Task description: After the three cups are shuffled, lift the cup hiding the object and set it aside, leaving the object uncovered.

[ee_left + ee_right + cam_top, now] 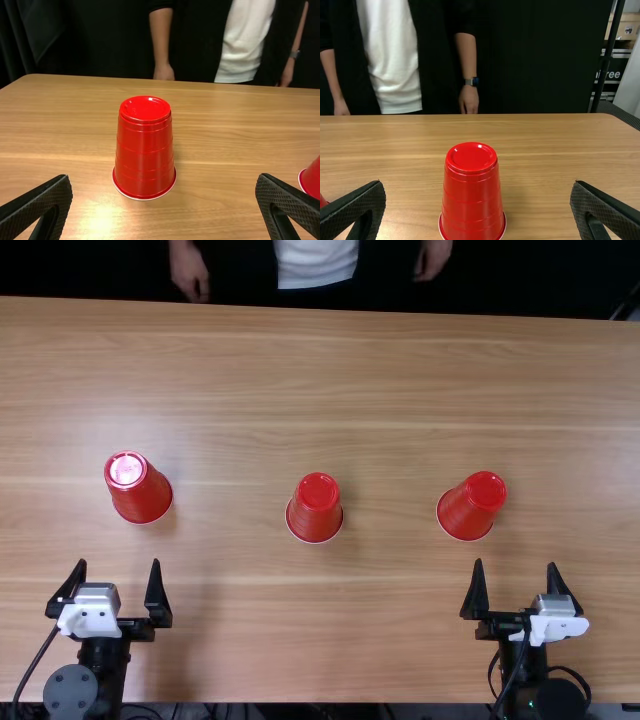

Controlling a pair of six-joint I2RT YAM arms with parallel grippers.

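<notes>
The red cups (pixel 315 508) look light, thin, easily crushed; pinch a sidewall gently; left gripper (pixel 117 570) and right gripper (pixel 514 570) gape wide, empty.

Glossy smooth red plastic cups (pixel 314 507), satin-sheen wooden table (pixel 320 370), matt textured black pincer pads (pixel 285 200).

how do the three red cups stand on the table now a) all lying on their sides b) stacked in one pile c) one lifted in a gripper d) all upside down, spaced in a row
D: the left cup, middle cup and right cup each sit rim down on the table, apart in a row, none lifted.
</notes>
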